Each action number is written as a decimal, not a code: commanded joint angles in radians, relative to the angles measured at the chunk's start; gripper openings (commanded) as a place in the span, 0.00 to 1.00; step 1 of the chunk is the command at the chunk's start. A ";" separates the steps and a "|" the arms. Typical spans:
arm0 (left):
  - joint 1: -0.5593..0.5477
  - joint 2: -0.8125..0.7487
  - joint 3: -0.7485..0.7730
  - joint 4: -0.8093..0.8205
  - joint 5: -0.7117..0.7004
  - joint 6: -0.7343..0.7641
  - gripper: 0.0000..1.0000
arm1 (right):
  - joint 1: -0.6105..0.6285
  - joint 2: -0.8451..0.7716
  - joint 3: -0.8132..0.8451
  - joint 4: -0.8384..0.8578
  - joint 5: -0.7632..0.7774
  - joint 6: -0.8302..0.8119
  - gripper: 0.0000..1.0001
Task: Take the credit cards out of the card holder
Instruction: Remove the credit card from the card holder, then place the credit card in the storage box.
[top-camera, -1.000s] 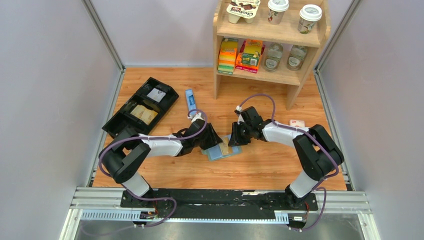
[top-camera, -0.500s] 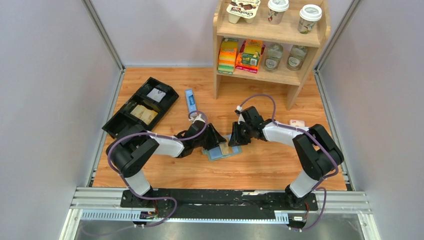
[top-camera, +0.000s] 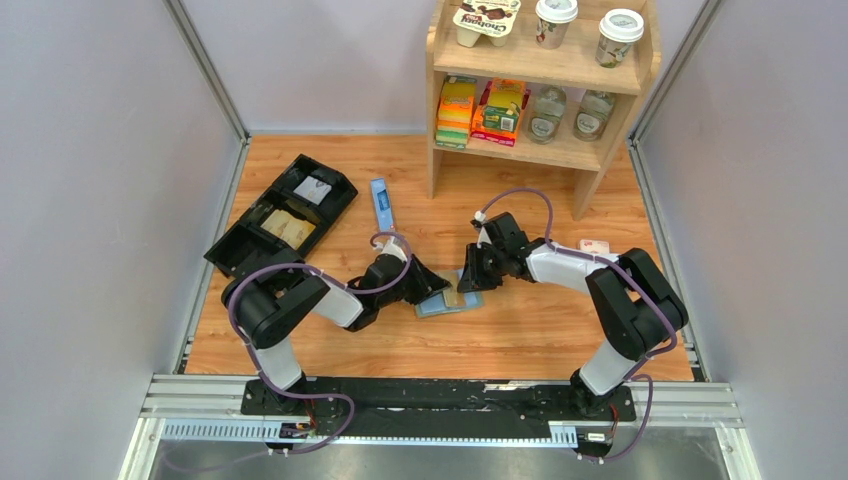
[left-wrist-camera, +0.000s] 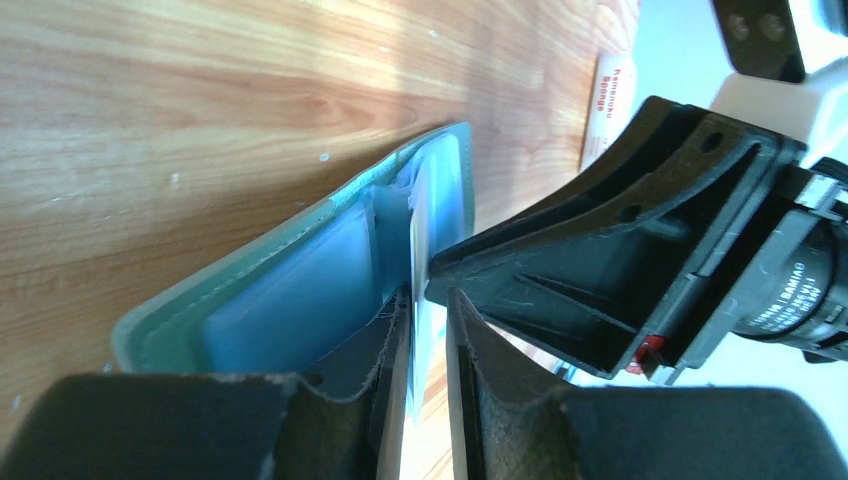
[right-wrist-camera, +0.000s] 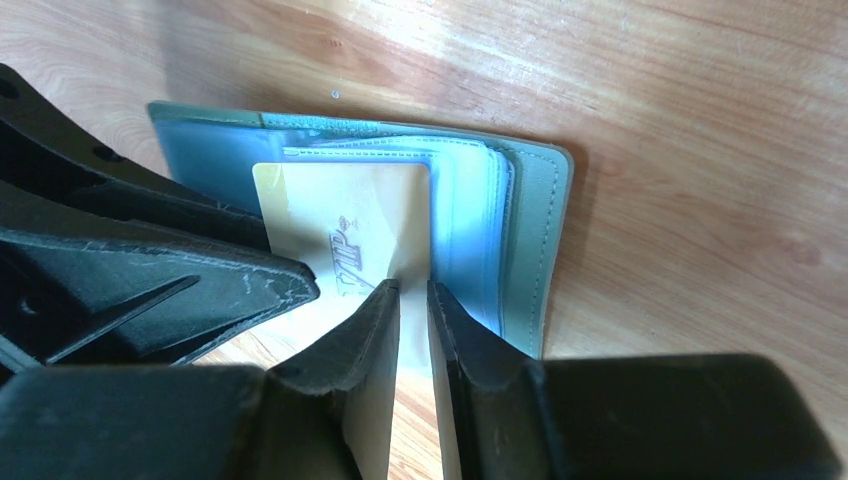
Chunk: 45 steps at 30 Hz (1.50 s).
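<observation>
Right hand (right-wrist-camera: 412, 287), from 3 o'clock, apparently steadies the card holder (right-wrist-camera: 532, 230) for the left hand (left-wrist-camera: 428, 293). We cannot tell whether either pinches.

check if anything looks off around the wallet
A gold card sits exposed on the blue pages of the open card holder, apparently partway out of a pocket, at the tips of the right end effector. Nothing looks spilled or damaged.

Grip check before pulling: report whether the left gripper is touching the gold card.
Touching. In the left wrist view the gold card runs edge-on between the fingers of the left gripper, one finger pressed against it.
</observation>
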 joint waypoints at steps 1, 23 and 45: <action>-0.002 -0.022 -0.004 0.215 0.020 -0.011 0.25 | -0.007 0.027 -0.028 -0.018 0.057 -0.013 0.24; 0.002 -0.252 -0.035 -0.138 -0.040 0.142 0.00 | -0.013 0.016 -0.028 -0.026 0.067 -0.016 0.24; 0.361 -0.607 0.537 -1.517 0.063 1.157 0.00 | -0.004 -0.156 0.050 -0.107 0.105 -0.032 0.61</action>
